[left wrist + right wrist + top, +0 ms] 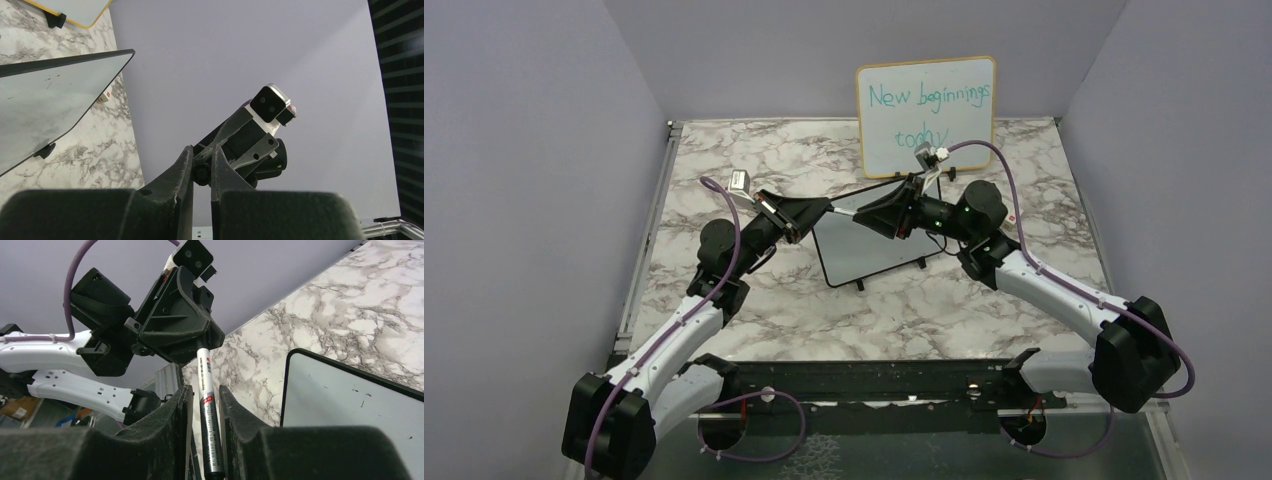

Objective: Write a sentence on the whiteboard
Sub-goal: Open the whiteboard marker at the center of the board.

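While the small whiteboard (869, 255) stands at a slant on the marble-patterned table (754, 310), blank but for a few faint specks, the two arms meet just above its far left corner with a marker (207, 410) stretched between them.

Left of the whiteboard, the left gripper (202, 150) reaches in over that corner. Its black jaws are almost together, clamped on the dark end of the marker. The marker is a slim, smooth cylinder with a pale barrel, small print and a red band. It lies roughly level above the whiteboard's far edge. Over that far edge, the right gripper (205, 388) has its two matte black fingers either side of the barrel, very close. Whether they press on it yet cannot be told.

This looks like the pen being uncapped or passed across, before any writing. To do it well, the right fingers should seat squarely on the middle of the barrel, since a smooth round pen can roll or slip between flat pads. They should grip firmly before either arm pulls. The pull should run straight along the pen's length, so it neither bends nor pops free.

The whiteboard is thin and glossy, black-framed, with rounded corners and small black feet. It may skid on the slick tabletop, so writing pressure should be light. Behind the whiteboard stands a larger wood-framed board (927, 115) with teal handwriting.
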You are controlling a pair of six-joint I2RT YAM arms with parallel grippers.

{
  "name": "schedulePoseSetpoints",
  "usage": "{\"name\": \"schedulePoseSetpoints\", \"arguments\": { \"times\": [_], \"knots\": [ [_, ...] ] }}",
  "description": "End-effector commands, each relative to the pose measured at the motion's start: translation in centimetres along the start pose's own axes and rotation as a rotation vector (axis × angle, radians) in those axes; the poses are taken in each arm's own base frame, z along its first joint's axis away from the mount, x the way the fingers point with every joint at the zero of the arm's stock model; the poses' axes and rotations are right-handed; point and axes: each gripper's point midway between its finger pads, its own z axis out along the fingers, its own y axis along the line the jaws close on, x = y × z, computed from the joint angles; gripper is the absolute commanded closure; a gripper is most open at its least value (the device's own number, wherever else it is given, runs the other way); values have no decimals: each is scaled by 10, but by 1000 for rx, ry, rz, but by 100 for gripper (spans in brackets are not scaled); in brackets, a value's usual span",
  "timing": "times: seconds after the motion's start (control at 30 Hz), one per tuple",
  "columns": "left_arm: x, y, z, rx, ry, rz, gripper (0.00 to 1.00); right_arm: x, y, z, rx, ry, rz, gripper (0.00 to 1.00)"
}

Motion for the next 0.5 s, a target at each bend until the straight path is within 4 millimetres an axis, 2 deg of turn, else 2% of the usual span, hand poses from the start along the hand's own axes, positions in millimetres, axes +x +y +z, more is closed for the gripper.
{"name": "schedulePoseSetpoints", "arguments": {
  "times": [0.0, 0.07, 0.27, 0.47],
  "knots": [
    [0, -23, 2, 70, -1, 4, 100, -14, 11, 2, -49, -40, -23, 73],
    [1, -23, 2, 69, -3, 2, 100, -13, 11, 3, -53, -36, -21, 77],
    [1, -21, 4, 65, -3, 5, 100, -10, 11, 2, -58, -27, -24, 99],
    [-2, -20, 8, 61, -13, 13, 100, -3, 12, -2, -55, -6, -15, 100]
  ]
}}
